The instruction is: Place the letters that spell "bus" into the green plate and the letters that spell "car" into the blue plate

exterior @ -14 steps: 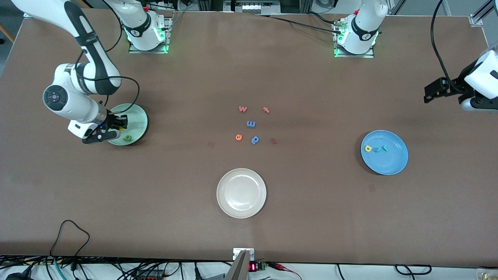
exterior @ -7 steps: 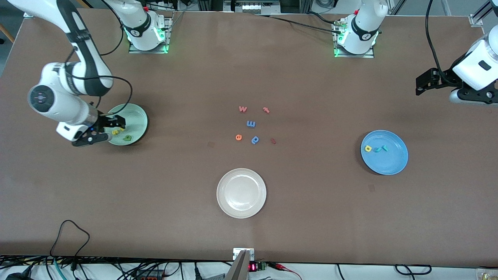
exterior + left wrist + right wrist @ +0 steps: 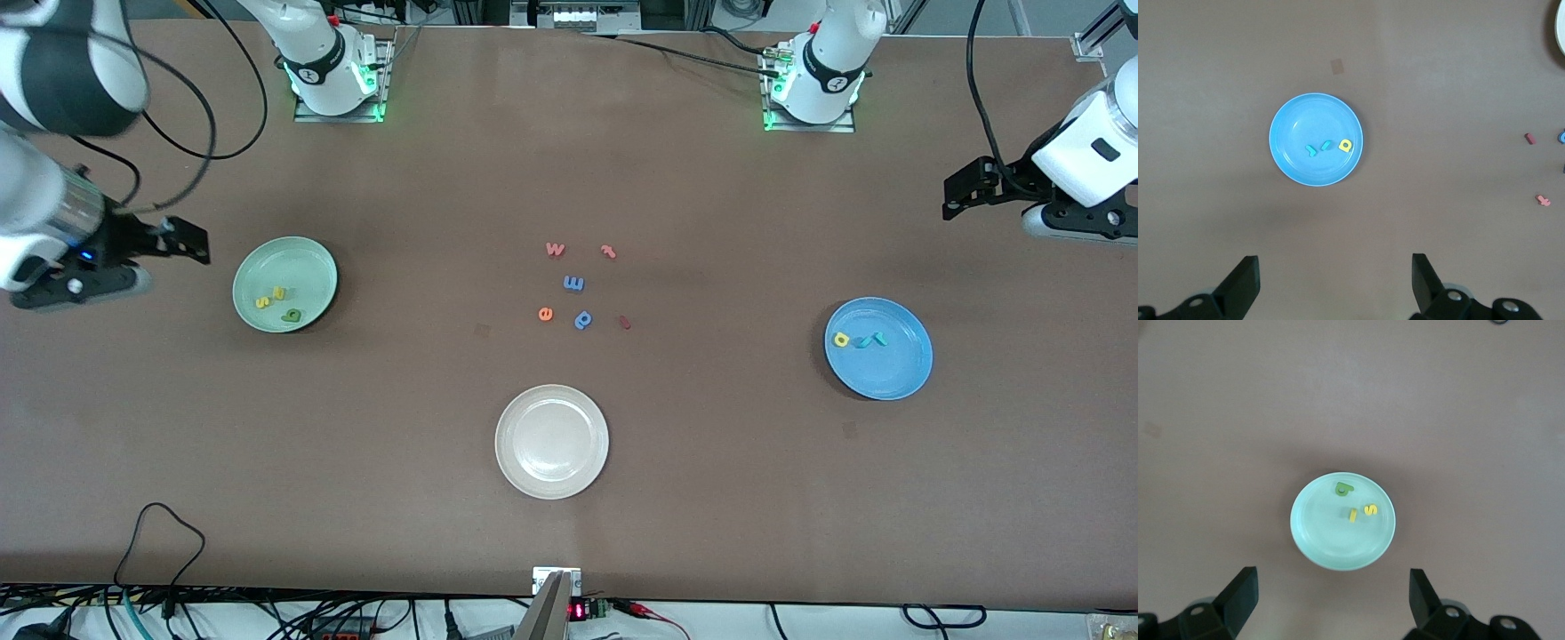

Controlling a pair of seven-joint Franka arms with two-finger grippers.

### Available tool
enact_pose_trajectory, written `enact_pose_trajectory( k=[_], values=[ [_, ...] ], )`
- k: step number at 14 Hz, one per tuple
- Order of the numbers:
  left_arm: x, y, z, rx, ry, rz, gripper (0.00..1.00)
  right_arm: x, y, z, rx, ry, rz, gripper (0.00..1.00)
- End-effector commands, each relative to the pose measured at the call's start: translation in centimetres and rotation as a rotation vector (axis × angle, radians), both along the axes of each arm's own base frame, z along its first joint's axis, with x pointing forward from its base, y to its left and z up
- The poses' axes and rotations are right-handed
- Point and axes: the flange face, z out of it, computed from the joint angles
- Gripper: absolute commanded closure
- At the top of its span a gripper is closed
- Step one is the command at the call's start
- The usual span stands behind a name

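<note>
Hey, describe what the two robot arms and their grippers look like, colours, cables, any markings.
Both arms are glossy white with black joint bands. Each base carries a round black ring mark and glows green at its mounting plate. Loose black cables run along both arms. The right gripper and left gripper are black, with two flat black fingers each; a small blue light shows on the right arm's wrist.

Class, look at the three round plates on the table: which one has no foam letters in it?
The round white plate, nearest the front camera. The mint-green plate and blue plate each hold three letters.
</note>
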Motion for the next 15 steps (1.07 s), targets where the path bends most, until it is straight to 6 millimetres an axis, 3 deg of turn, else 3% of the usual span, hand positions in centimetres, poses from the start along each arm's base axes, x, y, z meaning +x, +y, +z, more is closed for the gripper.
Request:
enact_pose_trajectory(
  k=[1, 4, 8, 10, 15],
  values=[
    [0.7, -0.4, 0.0, -0.014, -0.006, -0.011, 0.00, -0.1, -0.3, 3.5, 0.002, 0.013, -0.020, 0.00],
    [1.4, -1.7, 0.9, -0.013, -0.043, -0.028, 0.00, -0.7, -0.6, 4.3, 0.001, 0.021, -0.032, 0.00],
    [2.0, -1.9, 1.7, -0.015, -0.105, -0.030, 0.00, -2.2, 1.5, 4.7, -0.006, 0.031, -0.065, 0.00],
    [2.1, -1.9, 1.7, -0.016, -0.112, -0.034, 0.00, -3.1, 1.5, 4.4, -0.006, 0.042, -0.071, 0.00],
    [2.1, -1.8, 1.6, -0.015, -0.104, -0.034, 0.00, -2.8, 1.5, 4.3, 0.001, 0.035, -0.072, 0.00]
  ],
)
